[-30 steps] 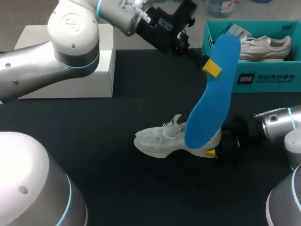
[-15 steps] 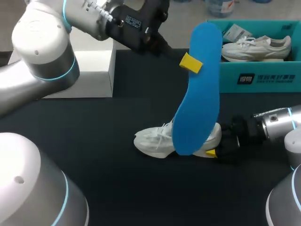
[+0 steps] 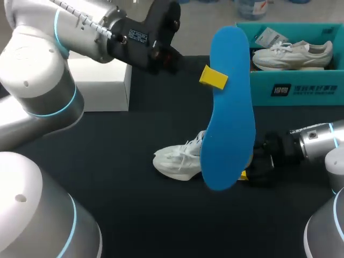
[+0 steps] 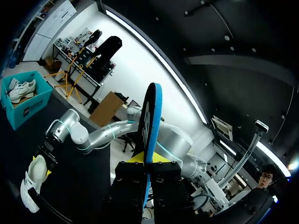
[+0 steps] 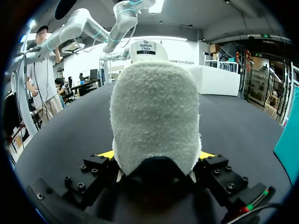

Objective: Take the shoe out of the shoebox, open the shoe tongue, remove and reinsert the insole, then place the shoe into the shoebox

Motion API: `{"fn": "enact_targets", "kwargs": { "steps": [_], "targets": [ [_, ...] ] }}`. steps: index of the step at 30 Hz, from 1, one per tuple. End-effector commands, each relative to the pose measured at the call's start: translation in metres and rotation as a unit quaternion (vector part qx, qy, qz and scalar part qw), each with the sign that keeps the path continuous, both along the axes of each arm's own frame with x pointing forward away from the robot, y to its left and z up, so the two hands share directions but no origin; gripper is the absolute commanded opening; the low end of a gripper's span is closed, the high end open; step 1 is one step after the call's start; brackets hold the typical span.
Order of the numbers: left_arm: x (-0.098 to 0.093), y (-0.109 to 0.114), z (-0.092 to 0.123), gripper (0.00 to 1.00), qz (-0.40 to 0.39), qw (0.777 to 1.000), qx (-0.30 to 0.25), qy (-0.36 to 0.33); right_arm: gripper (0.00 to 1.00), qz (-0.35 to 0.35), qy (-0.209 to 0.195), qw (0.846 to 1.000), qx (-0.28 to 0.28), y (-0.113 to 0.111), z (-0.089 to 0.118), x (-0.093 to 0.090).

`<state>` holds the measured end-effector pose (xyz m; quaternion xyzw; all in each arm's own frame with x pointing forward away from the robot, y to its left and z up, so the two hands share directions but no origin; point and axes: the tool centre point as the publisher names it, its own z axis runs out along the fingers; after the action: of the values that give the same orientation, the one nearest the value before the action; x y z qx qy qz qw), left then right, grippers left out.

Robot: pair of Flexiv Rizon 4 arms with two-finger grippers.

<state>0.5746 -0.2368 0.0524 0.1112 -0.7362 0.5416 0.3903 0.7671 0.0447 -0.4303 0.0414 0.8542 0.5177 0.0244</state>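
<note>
The blue insole (image 3: 230, 107) hangs upright above the table, and my left gripper (image 3: 217, 79) is shut on its upper part. In the left wrist view the insole (image 4: 152, 116) stands edge-on between that gripper's (image 4: 148, 169) fingers. Beneath it the white shoe (image 3: 178, 160) rests on the black table, its rear half hidden by the insole. My right gripper (image 3: 252, 166) lies low at the shoe's heel. In the right wrist view the heel (image 5: 156, 116) fills the gap of the right gripper (image 5: 156, 161), with both yellow tips against it. The teal shoebox (image 3: 301, 88) stands at the back right.
A second white shoe (image 3: 293, 54) and a paper tag (image 3: 267, 36) lie in the shoebox. A white box (image 3: 102, 88) stands at the back left, under my left arm. Black tabletop (image 3: 134, 209) stretches in front of the shoe.
My left arm has swung to the left and carried the insole away from the shoebox, out of a slant to nearly upright. The shoe and my right arm have kept still.
</note>
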Motion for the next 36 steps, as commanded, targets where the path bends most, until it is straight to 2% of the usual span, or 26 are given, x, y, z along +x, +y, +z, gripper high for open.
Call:
{"fn": "enact_targets", "kwargs": {
  "steps": [1, 36],
  "targets": [
    [-0.0036, 0.0047, 0.0014, 0.00, 0.004, 1.000, 0.005, -0.006, 0.00, 0.000, 0.000, 1.000, -0.001, 0.0003, -0.0017, -0.0012],
    [-0.0035, 0.0050, 0.0015, 0.00, 0.007, 1.000, 0.011, -0.008, 0.00, 0.000, 0.000, 1.000, -0.001, 0.0003, -0.0017, -0.0012]
  ]
}}
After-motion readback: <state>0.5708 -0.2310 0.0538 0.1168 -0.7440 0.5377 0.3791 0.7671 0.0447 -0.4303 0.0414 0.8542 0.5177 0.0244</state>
